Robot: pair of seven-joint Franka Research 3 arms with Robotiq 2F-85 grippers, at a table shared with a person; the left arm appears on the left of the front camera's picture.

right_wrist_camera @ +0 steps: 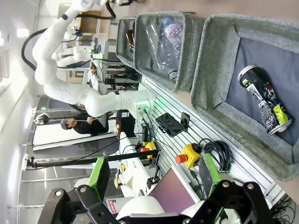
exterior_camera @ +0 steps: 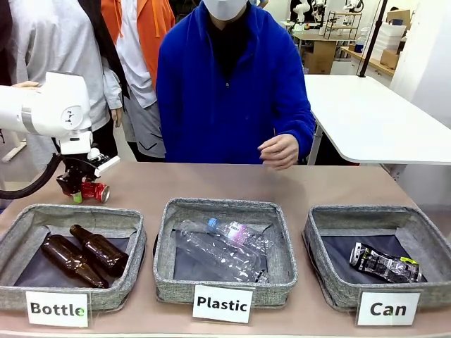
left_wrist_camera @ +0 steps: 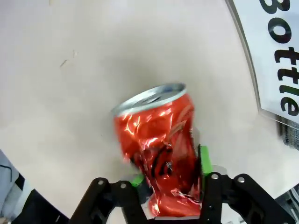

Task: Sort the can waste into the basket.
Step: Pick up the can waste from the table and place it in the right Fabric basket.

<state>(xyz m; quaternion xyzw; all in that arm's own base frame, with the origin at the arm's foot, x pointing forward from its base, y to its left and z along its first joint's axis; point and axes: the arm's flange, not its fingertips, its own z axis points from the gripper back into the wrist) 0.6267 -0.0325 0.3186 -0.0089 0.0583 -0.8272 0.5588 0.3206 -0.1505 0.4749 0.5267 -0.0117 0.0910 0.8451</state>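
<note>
While the left jaws clamp the crushed red can (left_wrist_camera: 159, 158) between their green pads (left_wrist_camera: 204, 161) close to the tabletop (left_wrist_camera: 93, 93), the right jaws stand wide and empty; ahead of them, well apart, the dented black-and-silver can (right_wrist_camera: 264, 100) lies inside the basket (right_wrist_camera: 215, 70).

A white card (exterior_camera: 57, 308) reading "Bottle" stands on the front of the grey basket (exterior_camera: 28, 220) on the near side of the left gripper (exterior_camera: 79, 189). In the left wrist view it runs sideways along the right edge, with only "Bottle" in view. Farther to that gripper's right, a card (exterior_camera: 223, 303) reading "Plastic" fronts the middle basket (exterior_camera: 163, 267), and a card (exterior_camera: 387, 308) reading "Can" fronts the farthest basket (exterior_camera: 318, 253). The red can (left_wrist_camera: 159, 149) clamped between the left gripper's pads bears dark print, perhaps a logo, too crumpled to read.
</note>
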